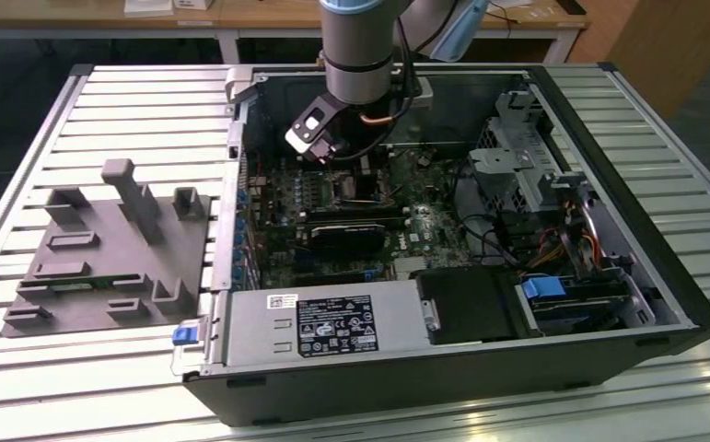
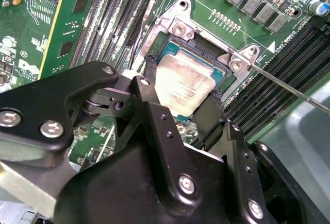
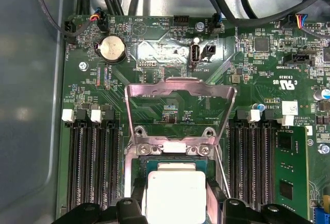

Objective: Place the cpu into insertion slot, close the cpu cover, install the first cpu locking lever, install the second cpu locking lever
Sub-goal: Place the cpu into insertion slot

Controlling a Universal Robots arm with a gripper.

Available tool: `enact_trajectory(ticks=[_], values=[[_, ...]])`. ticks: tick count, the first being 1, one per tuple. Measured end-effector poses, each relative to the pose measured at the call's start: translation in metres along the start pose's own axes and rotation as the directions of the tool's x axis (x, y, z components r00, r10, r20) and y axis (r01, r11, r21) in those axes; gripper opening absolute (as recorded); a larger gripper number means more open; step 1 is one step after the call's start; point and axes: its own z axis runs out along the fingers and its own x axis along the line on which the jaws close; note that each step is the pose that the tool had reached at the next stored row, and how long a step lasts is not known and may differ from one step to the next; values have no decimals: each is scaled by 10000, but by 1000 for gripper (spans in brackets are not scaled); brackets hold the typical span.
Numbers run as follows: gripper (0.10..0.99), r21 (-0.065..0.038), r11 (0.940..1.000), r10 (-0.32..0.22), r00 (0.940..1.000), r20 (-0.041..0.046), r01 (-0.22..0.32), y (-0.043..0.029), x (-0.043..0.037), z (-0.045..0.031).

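The cpu (image 2: 183, 82), a flat square chip with a dull silver top, lies level over the insertion slot (image 2: 206, 54), whose black socket edge shows around it. My gripper (image 2: 180, 100) stands over it with one black finger against each of two opposite chip edges. The same chip (image 3: 175, 195) appears between the fingers (image 3: 135, 203) in the first wrist view. The cpu cover (image 3: 180, 83), a silvery frame with a square window, stands swung open beyond the socket. A thin locking lever (image 2: 289, 85) sticks out, unlatched. In the exterior view the gripper (image 1: 336, 161) hangs just above the socket (image 1: 357, 189).
Memory slots (image 3: 93, 167) flank the socket on both sides. Inside the open case sit a black ribbed block (image 1: 352, 232), a grey labelled power supply (image 1: 318, 322) and a drive cage (image 1: 539, 166) with cables. A grey fixture (image 1: 109, 249) lies on the slatted table at the exterior view's left.
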Motion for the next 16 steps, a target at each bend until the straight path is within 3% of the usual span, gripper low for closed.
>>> enact_trajectory(ticks=[6,7,9,12,16], values=[[553,-2,10000,0,10000,-5,0,0,1,2],[616,-2,10000,0,10000,-4,0,0,0,1],[616,-2,10000,0,10000,-4,0,0,0,1],[616,0,10000,5,10000,-75,-5,0,0,-2],[616,0,10000,8,9999,-103,-8,3,0,-36]])
